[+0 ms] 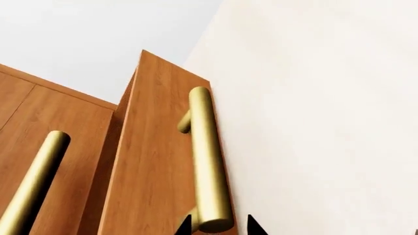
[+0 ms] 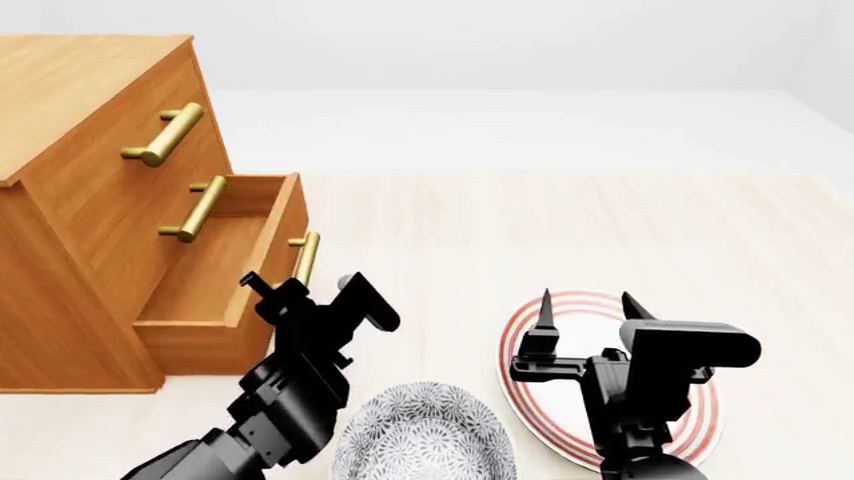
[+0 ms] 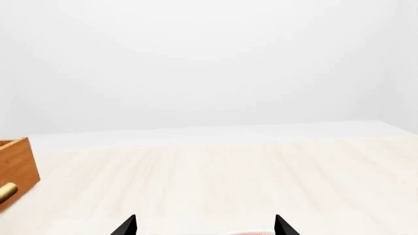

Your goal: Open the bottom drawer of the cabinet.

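Left end effector (image 2: 304, 290): stood at the near end of the bottom drawer's brass handle (image 2: 304, 258); in the left wrist view its two dark fingertips (image 1: 185, 226) sat either side of the bar, slightly apart. Whether they pressed the bar could not be told.
Right end effector (image 2: 585, 310): fingers spread wide, holding nothing, hovering over the plate (image 2: 701, 425).
Bottom drawer (image 2: 220, 275): pulled out from the cabinet (image 2: 80, 210), at the left of the counter (image 2: 561, 230); its hollow inside showed in the head view.
Materials: orange-brown wood grain on cabinet and drawer; smooth round brass bars on short posts; pale, faintly streaked counter.
Plate: round, white with red rings, near right.
Bowl (image 2: 424, 440): round, with a fine grey-and-white pattern, near, between the two arms.
Left wrist view only: handle up close (image 1: 209, 161), and a second brass bar (image 1: 33, 186) on the drawer above.
Right wrist view only: the drawer's corner (image 3: 16, 166) at one edge, with bare counter beyond.
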